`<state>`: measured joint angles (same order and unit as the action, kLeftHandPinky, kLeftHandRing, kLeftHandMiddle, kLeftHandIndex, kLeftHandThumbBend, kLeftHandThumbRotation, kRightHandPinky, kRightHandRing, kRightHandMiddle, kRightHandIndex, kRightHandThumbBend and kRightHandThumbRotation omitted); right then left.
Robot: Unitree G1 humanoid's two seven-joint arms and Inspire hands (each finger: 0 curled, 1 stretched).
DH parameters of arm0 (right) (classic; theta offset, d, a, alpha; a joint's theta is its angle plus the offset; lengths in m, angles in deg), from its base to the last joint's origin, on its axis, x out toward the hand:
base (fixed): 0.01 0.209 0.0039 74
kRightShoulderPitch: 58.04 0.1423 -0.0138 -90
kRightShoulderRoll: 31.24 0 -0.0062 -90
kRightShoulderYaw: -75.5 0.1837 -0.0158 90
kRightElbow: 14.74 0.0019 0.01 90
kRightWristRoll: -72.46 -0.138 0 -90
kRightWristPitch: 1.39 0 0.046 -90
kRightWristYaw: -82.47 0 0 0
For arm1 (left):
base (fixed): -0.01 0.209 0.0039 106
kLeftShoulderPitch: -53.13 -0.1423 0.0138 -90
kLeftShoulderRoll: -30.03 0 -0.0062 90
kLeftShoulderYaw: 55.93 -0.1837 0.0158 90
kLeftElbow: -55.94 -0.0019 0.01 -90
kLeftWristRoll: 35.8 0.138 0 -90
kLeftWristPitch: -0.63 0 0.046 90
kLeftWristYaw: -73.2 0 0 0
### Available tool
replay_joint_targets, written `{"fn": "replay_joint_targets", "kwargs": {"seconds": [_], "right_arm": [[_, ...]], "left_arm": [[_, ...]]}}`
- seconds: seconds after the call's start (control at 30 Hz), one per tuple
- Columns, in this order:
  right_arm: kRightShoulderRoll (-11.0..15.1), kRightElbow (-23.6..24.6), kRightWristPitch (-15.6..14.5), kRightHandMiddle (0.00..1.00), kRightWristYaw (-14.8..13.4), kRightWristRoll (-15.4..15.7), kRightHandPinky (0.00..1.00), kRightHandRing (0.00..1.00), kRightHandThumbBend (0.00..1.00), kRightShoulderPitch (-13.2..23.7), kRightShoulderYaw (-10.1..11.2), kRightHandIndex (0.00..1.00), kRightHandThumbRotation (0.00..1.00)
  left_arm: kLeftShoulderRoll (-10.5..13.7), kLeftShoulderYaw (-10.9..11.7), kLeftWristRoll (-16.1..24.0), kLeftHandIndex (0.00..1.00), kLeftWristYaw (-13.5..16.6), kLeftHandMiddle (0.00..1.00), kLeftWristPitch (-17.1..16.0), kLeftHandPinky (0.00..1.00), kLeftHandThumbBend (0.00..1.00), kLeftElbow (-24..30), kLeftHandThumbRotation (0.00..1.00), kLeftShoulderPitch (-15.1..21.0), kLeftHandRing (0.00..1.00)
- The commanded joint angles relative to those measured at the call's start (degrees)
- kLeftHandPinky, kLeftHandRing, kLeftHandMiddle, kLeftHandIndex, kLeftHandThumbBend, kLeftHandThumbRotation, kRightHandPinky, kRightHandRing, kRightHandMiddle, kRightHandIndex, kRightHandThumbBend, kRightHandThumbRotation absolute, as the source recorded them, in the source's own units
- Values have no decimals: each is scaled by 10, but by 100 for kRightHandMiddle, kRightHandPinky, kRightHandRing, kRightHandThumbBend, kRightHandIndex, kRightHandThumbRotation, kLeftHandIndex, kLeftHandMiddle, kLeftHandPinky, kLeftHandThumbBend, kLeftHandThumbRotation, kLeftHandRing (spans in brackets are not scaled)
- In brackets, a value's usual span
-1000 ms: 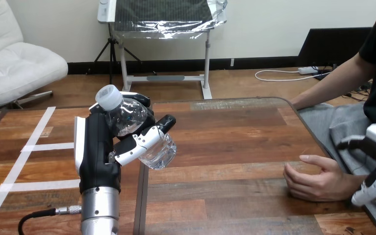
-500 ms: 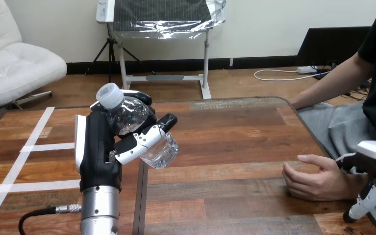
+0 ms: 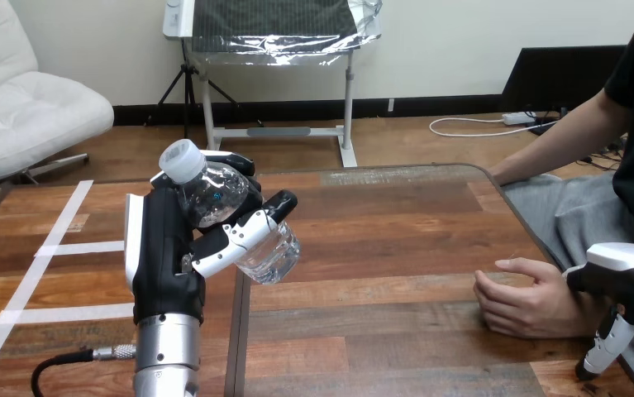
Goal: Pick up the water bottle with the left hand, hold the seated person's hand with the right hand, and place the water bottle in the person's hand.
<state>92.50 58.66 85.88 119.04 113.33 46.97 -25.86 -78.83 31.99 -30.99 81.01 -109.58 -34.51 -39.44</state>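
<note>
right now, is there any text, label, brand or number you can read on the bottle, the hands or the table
No text here can be read.
water bottle: clear plastic, with no label, only a small blue mark too small to read.
left hand, curled round the bottle: no legible marking on its white shells.
table: bare wood with white tape strips, and no writing on them.

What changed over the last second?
The right hand moved left and lower in the view, closing in on the wrist side of the person's hand; whether it grips is unclear. The left hand stayed raised, shut on the water bottle; the person's hand stayed on the table.
</note>
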Motion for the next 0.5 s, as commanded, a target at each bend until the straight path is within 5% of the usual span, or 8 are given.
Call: {"fn": "replay_joint_targets", "kwargs": {"seconds": [0.0, 0.47], "right_arm": [[3, -39, 12, 88, -15, 14, 78, 85, 78, 53, -20, 85, 0], [-10, -109, 19, 88, -41, 49, 75, 83, 78, 91, -69, 85, 4]], "left_arm": [[-10, -1, -8, 47, -1, 43, -17, 40, 70, 37, 0, 23, 40], [-8, 0, -4, 47, -3, 43, -17, 40, 70, 36, 0, 23, 40]]}}
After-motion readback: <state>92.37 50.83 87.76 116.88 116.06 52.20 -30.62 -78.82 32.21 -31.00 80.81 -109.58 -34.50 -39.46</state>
